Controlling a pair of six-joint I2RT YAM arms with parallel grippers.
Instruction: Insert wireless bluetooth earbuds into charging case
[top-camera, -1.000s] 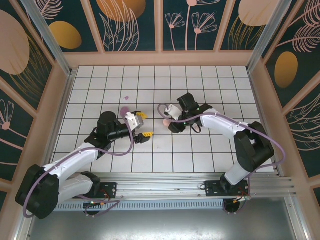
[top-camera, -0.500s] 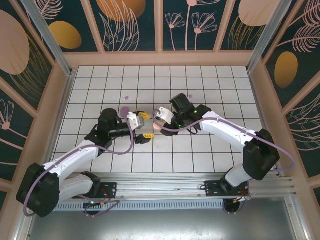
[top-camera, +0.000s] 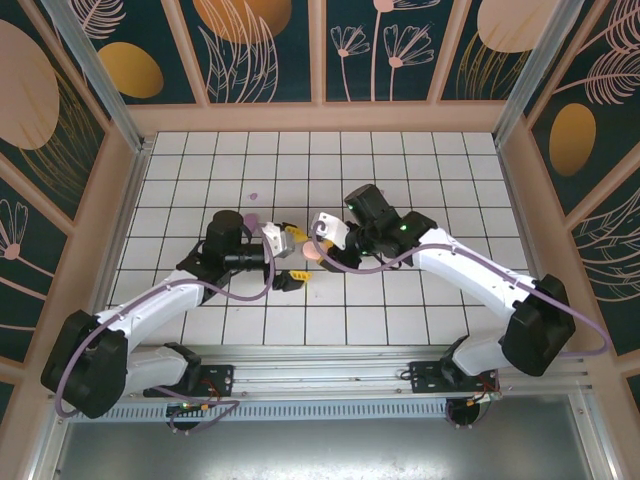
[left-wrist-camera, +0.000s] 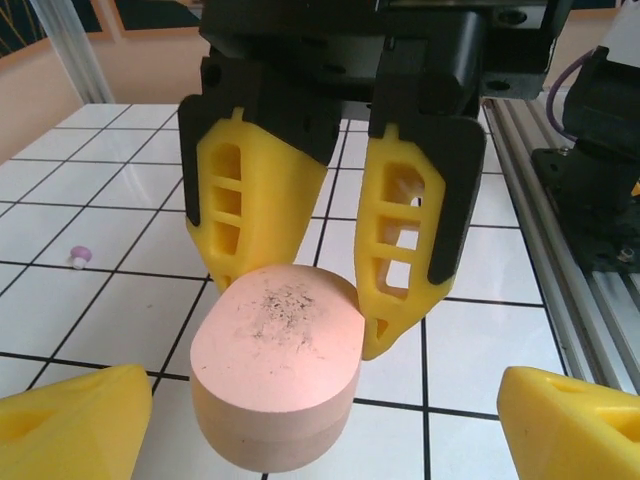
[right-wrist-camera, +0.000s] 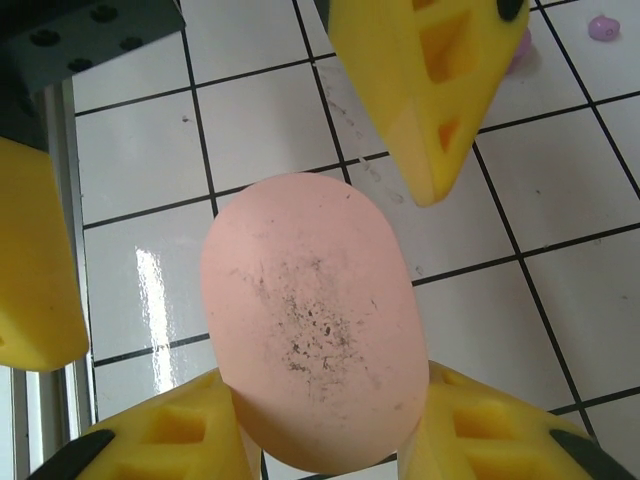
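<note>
Pink case (top-camera: 312, 254), clamped in your right gripper (top-camera: 322, 248), has come over the tabletop's (top-camera: 400, 180) middle between the left gripper's (top-camera: 293, 253) jaws, now spread wide and clear of it, so a handover looks near; a lilac earbud (top-camera: 252, 196) lies loose nearer the far edge

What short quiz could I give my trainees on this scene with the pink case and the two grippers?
1. True or false: no gripper touches the pink case.
2. The left gripper is: A) shut on the case; B) open, with one finger on either side of the case; C) shut on an earbud.
3. Is the case's lid open or closed?
Key: 1 false, the right gripper clamps it; 2 B; 3 closed.
</note>
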